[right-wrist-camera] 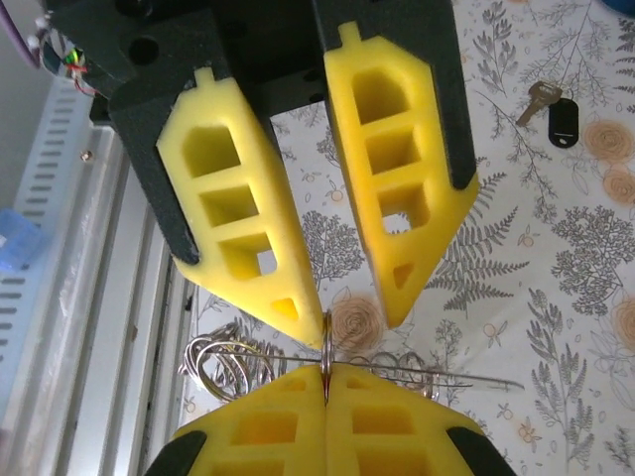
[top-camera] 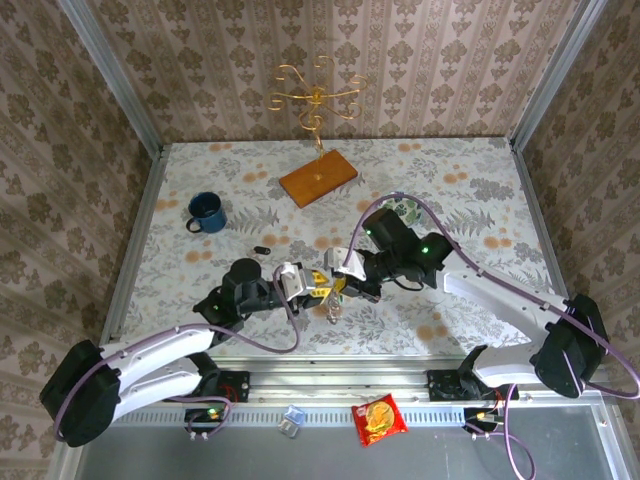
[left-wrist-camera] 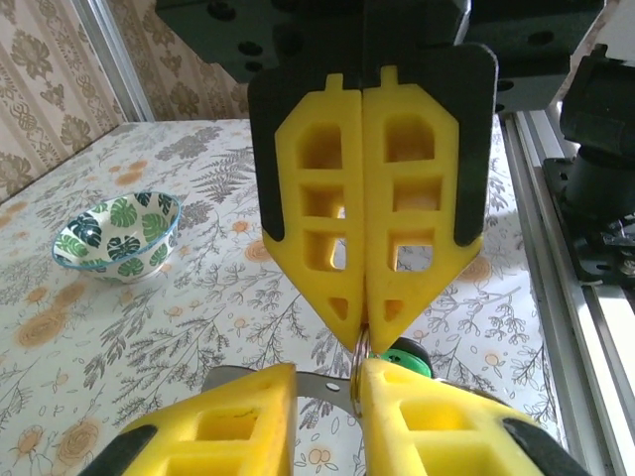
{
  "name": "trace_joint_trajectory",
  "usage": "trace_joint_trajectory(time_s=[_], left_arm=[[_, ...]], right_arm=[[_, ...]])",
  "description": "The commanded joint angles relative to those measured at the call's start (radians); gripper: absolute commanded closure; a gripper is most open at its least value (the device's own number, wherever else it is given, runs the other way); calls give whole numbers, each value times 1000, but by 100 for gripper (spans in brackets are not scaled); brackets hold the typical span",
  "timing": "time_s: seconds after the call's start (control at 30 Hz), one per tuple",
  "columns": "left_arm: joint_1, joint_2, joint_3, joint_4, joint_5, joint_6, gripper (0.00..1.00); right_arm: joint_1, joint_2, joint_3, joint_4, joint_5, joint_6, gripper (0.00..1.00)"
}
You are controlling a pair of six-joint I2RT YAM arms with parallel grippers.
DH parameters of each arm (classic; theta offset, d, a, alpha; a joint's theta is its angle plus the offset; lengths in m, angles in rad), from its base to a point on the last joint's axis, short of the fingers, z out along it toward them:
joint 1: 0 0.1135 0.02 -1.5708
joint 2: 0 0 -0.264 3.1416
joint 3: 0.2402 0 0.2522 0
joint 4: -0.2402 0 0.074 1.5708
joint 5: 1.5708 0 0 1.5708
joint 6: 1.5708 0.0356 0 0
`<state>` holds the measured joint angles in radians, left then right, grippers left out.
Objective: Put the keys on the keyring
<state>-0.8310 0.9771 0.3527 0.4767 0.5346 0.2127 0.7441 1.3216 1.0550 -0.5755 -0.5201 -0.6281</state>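
Right jaws clenched on keyring (right-wrist-camera: pixel 325 337); left jaws slightly parted around it. Hold ring steady, feed green key (left-wrist-camera: pixel 405 355) in slowly.

- The left gripper (left-wrist-camera: pixel 328 381), padded in yellow foam, sits at the bottom edge with its jaws parted by a narrow gap.
- Directly above, the right gripper (left-wrist-camera: pixel 363 321) points down, jaws pressed together and pinching a thin metal keyring (left-wrist-camera: pixel 357 365) at their tips.
- The keyring hangs into the lower jaws' gap, close to the right pad.
- A bright green plastic key head (left-wrist-camera: pixel 405 354) peeks out just right of the keyring.
- A white bowl with green leaf print (left-wrist-camera: pixel 117 234) stands well left of both jaws on the floral counter (left-wrist-camera: pixel 198 327).
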Motion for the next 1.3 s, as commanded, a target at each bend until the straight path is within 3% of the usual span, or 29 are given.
trace_joint_trajectory(time_s=[0.0,0.23,0.43,0.6,0.7,0.8,1.27], left_arm=[[-3,5,41,-76,11,48,78],[-5,34,54,-90,41,55,84],[-4,39,59,-79,63,58,97],[-3,28,41,-47,78,41,100],[-2,21,18,-2,82,24,100],[-3,18,-5,46,84,6,100],[-2,24,-16,82,76,-5,100]], right_arm=[[25,24,62,-93,55,-65,100],[58,39,93,-99,66,-80,100],[72,36,83,-72,59,-63,100],[30,-24,5,23,23,13,89],[-6,-71,-54,89,-9,71,74],[-37,-111,-110,134,-32,109,68],[-40,-68,-107,125,-50,105,74]])
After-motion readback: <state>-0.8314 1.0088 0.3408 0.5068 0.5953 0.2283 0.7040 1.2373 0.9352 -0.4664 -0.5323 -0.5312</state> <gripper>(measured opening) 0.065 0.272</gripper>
